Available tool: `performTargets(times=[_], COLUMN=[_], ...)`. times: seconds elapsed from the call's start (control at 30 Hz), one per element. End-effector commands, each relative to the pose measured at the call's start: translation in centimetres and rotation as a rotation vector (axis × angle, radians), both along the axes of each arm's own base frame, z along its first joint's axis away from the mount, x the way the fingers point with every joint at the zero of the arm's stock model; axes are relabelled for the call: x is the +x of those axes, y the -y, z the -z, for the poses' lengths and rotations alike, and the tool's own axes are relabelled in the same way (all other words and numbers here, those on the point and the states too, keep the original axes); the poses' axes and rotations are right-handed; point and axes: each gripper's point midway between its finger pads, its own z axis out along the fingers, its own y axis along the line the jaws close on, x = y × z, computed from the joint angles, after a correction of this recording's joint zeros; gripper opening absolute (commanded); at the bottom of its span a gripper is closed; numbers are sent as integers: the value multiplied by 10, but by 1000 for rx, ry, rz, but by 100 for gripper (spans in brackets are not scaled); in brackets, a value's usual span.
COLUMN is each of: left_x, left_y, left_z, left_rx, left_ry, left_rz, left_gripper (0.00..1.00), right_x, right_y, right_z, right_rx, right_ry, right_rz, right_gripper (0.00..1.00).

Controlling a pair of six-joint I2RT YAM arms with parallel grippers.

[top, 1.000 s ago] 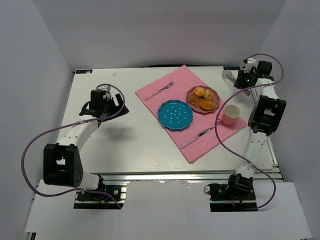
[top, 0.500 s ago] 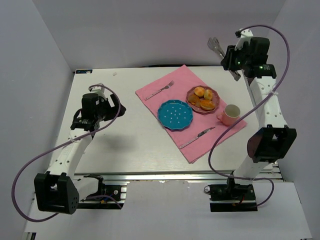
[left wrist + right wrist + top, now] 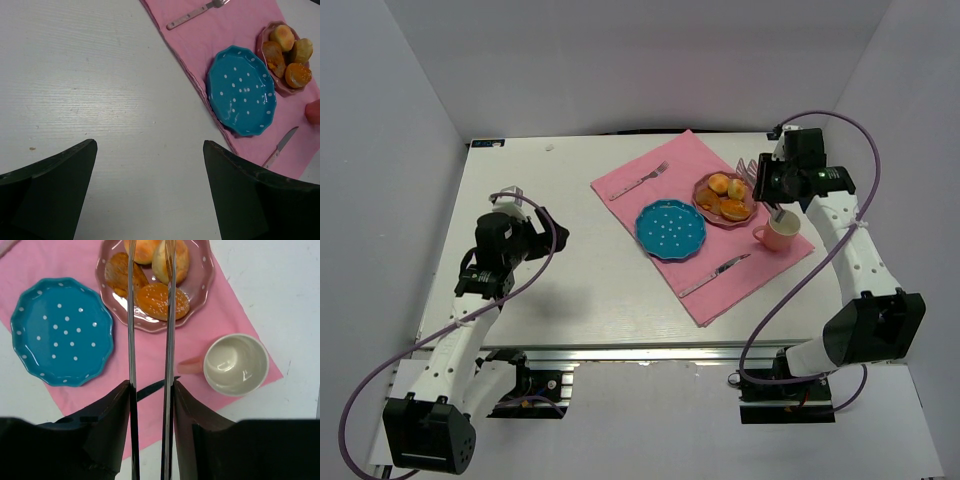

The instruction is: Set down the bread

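Two small round golden buns [image 3: 719, 184] [image 3: 737, 188] lie at the back of a dusty-pink plate [image 3: 701, 205], with flatter orange pastry pieces in front of them. My right gripper [image 3: 767, 185] is shut on metal tongs [image 3: 131, 315], whose two arms reach out over the buns [image 3: 147, 250] [image 3: 181, 257] and stand slightly apart. A blue dotted plate [image 3: 671, 229] lies bare to the left of the pink one. My left gripper [image 3: 552, 222] is open and empty above bare table at the left; its view shows the buns [image 3: 283, 34] [image 3: 302, 50] far right.
A pink placemat [image 3: 695, 150] bears both plates, a fork [image 3: 640, 180] at the back left, a knife [image 3: 715, 273] at the front and a pink cup [image 3: 782, 229] just right of the pink plate, under my right arm.
My right arm has swung up from the back right, carrying the tongs to just over the pink plate. My left arm has drawn back a little toward the near edge.
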Motion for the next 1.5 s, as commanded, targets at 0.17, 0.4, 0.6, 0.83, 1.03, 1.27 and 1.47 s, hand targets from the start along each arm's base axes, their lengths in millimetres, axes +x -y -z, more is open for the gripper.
performTargets(times=[0.17, 0.4, 0.6, 0.83, 1.03, 1.27, 1.47], left_x=[2, 2, 2, 2, 2, 2, 3], left_y=[2, 2, 2, 2, 1, 1, 0], left_z=[-4, -3, -1, 1, 2, 4, 5], left_rx=[-8, -6, -4, -2, 0, 3, 5], left_ry=[26, 24, 18, 8, 5, -2, -8], left_rz=[5, 2, 7, 7, 4, 2, 0], left_gripper=[98, 98, 98, 98, 98, 98, 98], right_x=[-11, 3, 16, 30, 41, 46, 47], right_y=[-6, -3, -5, -9, -10, -9, -11], right_z=[6, 19, 30, 35, 40, 54, 63], right_rx=[-30, -85, -119, -115, -132, -163, -167], right_ry=[-6, -16, -31, -26, -32, -63, -83], right_rz=[41, 80, 90, 86, 90, 92, 83], right_gripper=[46, 47, 49, 50, 53, 54, 52])
